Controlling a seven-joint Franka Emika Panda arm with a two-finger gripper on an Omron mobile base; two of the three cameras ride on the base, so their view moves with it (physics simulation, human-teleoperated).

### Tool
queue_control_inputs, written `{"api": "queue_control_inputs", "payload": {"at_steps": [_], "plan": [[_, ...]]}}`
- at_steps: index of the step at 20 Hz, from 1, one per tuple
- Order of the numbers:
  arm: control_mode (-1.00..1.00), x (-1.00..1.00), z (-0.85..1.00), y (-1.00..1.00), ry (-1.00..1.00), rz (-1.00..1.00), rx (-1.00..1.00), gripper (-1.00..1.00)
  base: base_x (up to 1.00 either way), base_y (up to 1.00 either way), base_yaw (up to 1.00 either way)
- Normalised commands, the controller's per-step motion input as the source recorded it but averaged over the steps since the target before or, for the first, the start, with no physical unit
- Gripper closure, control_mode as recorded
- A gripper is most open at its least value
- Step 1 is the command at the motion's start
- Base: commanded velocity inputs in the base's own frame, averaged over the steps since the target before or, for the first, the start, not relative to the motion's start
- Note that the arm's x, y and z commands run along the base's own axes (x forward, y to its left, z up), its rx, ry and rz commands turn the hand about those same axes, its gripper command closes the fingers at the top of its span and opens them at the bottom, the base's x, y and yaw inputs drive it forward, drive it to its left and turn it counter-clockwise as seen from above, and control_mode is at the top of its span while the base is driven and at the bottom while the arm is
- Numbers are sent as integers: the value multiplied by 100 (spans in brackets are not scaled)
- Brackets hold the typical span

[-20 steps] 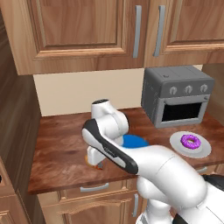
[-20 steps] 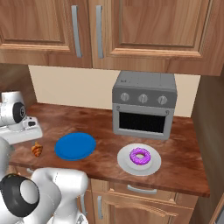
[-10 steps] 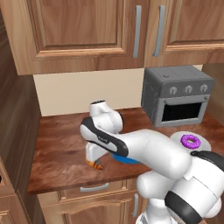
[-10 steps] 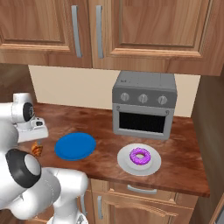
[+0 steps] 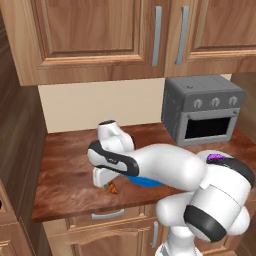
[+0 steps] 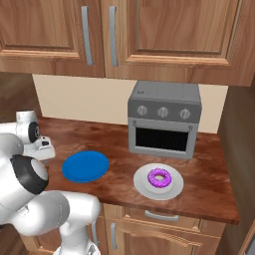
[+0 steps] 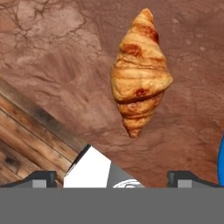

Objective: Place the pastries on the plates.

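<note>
The golden-brown croissant (image 7: 139, 74) lies on the brown counter, straight ahead of my open gripper (image 7: 113, 179), whose fingertips (image 7: 41, 178) stand wide apart and short of it. In the left base view my gripper (image 5: 106, 182) hangs low over the croissant (image 5: 113, 189) near the counter's front edge. The blue plate (image 6: 85, 166) lies just right of the croissant with nothing on it; its rim shows in the hand view (image 7: 222, 157). The purple-frosted donut (image 6: 159, 177) rests on the white plate (image 6: 144, 188) further right.
A grey toaster oven (image 6: 163, 119) stands at the back of the counter behind the plates. Wooden wall cabinets (image 6: 124, 35) hang above. The counter's front edge (image 7: 39, 118) runs close beside the croissant, with drawer fronts below.
The arm has swung down and forward, lowering the gripper over the croissant near the counter's front left. Plates, donut and croissant have stayed in place.
</note>
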Motion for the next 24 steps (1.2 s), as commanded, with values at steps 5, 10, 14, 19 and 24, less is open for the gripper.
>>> {"api": "queue_control_inputs", "payload": {"at_steps": [5, 10, 14, 19, 24], "plan": [[-100, 22, -28, 12, -10, 0, 7, -100, 0, 0, 0], [-100, 19, -19, 0, -6, 0, 6, -100, 0, 0, 0], [-100, 18, -17, 3, -2, 0, 0, -100, 0, 0, 0], [-100, 17, -16, 2, 0, 0, 0, -100, 0, 0, 0], [-100, 14, -22, 4, 0, 0, 0, -100, 0, 0, 0]]}}
